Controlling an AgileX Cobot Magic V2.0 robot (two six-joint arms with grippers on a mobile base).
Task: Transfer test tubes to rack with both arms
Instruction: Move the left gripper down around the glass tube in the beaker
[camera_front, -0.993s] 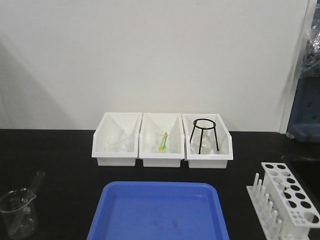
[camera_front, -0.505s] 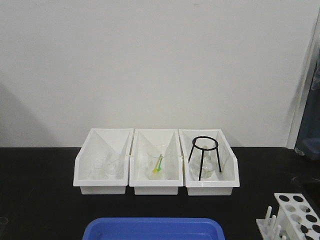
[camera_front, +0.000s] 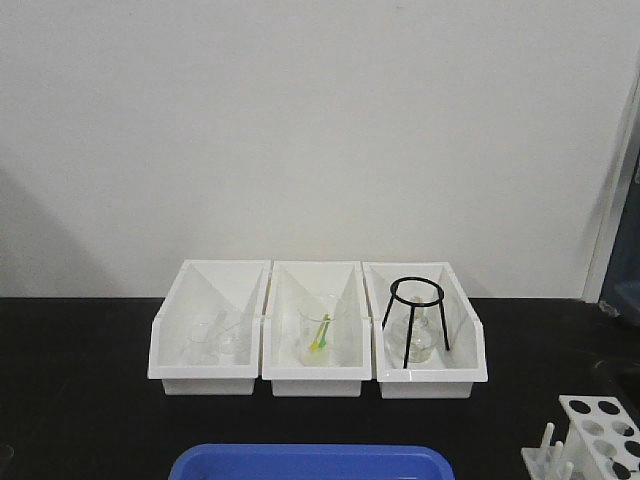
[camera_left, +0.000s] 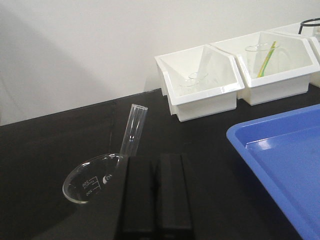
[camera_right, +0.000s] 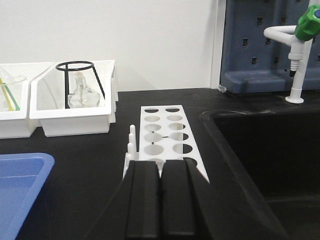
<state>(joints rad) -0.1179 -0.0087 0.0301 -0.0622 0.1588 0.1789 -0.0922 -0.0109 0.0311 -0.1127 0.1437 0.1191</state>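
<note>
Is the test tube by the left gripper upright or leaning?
Leaning: the test tube slants out of the beaker, open rim up.

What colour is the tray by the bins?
The tray is blue; clearest in left wrist view.

Clear glossy glass test tube (camera_left: 131, 132); white matt plastic rack (camera_right: 164, 127); glossy blue plastic tray (camera_left: 280, 165); matt black tabletop (camera_left: 45, 150).

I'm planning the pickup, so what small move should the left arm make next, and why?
Probably open the jaws of the left gripper and ease toward the test tube: they look shut and empty, and the tube leans in the beaker just ahead.
</note>
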